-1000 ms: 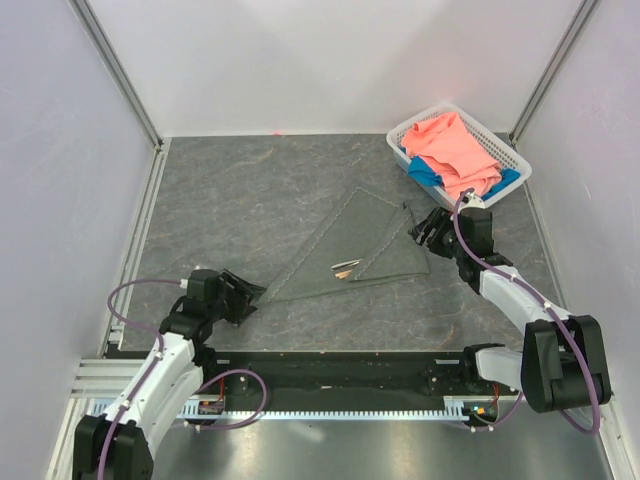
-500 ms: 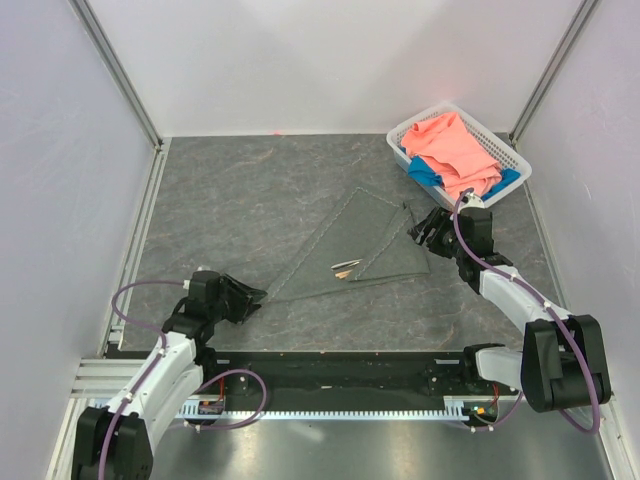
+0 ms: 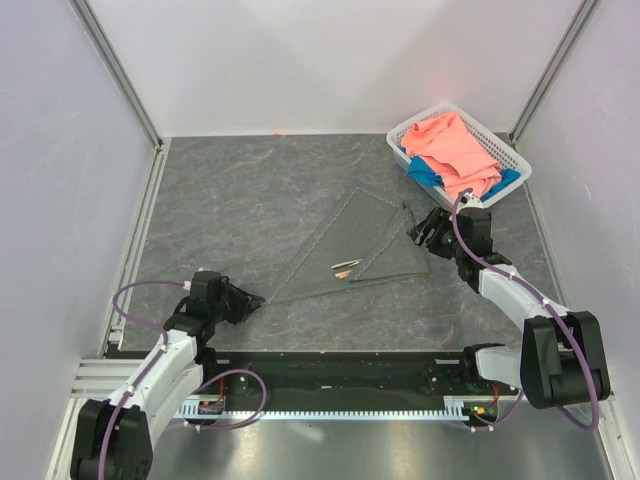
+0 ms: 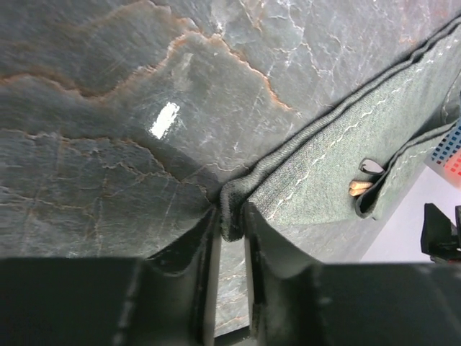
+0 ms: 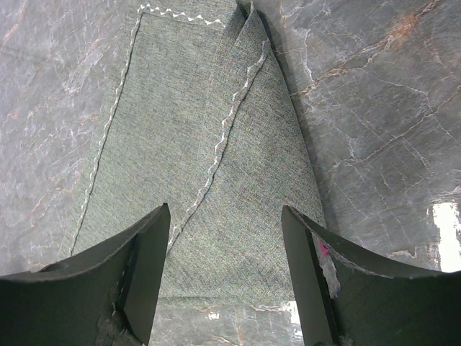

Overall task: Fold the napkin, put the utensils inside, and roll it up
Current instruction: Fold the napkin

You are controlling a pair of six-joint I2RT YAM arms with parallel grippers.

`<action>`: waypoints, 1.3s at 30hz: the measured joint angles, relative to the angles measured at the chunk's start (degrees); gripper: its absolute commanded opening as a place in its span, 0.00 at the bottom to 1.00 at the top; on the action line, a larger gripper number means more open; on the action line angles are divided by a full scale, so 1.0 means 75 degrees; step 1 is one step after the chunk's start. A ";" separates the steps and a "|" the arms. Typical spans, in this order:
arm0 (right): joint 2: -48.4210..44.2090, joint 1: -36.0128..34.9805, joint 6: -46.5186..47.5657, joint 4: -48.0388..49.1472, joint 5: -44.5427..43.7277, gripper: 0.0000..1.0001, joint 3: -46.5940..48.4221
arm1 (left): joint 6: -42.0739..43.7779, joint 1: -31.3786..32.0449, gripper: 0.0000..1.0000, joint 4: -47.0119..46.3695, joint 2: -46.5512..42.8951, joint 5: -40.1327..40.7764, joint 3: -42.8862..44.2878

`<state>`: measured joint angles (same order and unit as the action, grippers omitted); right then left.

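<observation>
The dark grey napkin (image 3: 365, 245) lies folded into a triangle on the tabletop. From under the edge of the flap folded over from the right poke the ends of the utensils (image 3: 346, 268); the left wrist view shows a pale wooden tip and a shiny tip (image 4: 362, 180) in that fold. At the triangle's left corner, my left gripper (image 3: 249, 299) has its jaws pinched on the doubled tip of the napkin (image 4: 338, 151), seen between the fingers of the left gripper (image 4: 230, 216). My right gripper (image 3: 420, 232) stands open just over the right corner, and the napkin (image 5: 230, 180) spreads beyond the right gripper (image 5: 224, 210).
A white basket (image 3: 517, 160) at the back right holds a salmon-pink cloth (image 3: 455, 150) and a blue cloth (image 3: 425, 172), close behind the right arm. Metal rails run along the table's left side and near edge.
The left gripper's jaws have closed from wide apart onto the napkin's left corner. The right arm and the napkin have stayed put.
</observation>
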<state>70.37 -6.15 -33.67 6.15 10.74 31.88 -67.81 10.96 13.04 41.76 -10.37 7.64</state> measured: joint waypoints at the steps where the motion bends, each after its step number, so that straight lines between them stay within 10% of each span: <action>1: 0.0000 0.0000 0.0000 0.0006 0.0000 0.72 -0.0003 | 0.0035 0.0003 0.20 -0.0023 0.0052 0.0015 0.0000; 9: 0.0047 0.0000 0.0017 0.0032 0.0012 0.72 -0.0003 | 0.0874 0.0003 0.02 -0.0766 0.0793 -0.0157 0.0093; 26: 0.0093 0.0000 0.0122 -0.0006 0.0052 0.72 -0.0003 | 0.2684 0.0181 0.02 -0.1460 0.1985 -0.1186 0.2171; 39: 0.0026 0.0000 0.0122 -0.0026 0.0047 0.72 -0.0003 | 0.2774 0.2343 0.02 -0.2897 0.4838 -0.1492 0.4899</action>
<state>70.57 -6.15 -32.75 5.96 11.09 31.86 -47.00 28.53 -8.69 78.04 -21.56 44.38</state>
